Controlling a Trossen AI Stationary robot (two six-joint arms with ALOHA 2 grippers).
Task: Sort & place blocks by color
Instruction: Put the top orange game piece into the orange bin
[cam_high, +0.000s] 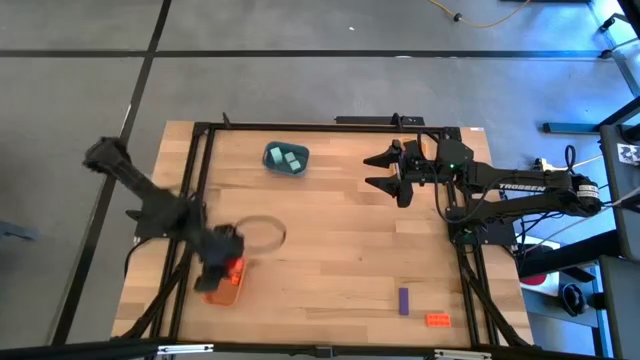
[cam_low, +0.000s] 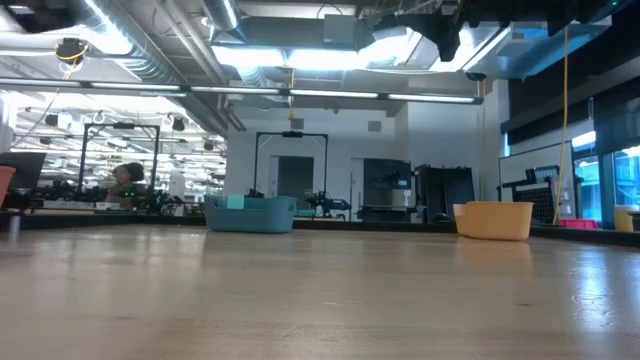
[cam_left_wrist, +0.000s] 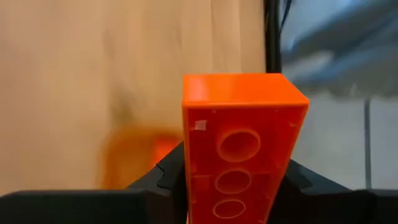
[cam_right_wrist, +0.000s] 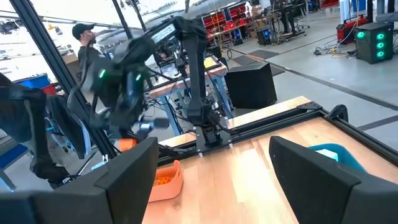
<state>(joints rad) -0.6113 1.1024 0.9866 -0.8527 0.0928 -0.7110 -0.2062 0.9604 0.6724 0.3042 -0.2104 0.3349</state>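
The left claw (cam_high: 228, 268) grips an orange block (cam_left_wrist: 239, 149) just above the orange tray (cam_high: 226, 290); it should release only once centred over it; the right claw (cam_high: 383, 172) waits open, well apart

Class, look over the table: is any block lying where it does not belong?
Yes. A purple block and an orange block lie loose on the bare table near the right front corner, outside any tray.

overhead, table-level and two wrist cameras, all sharing the wooden table (cam_high: 330, 250)
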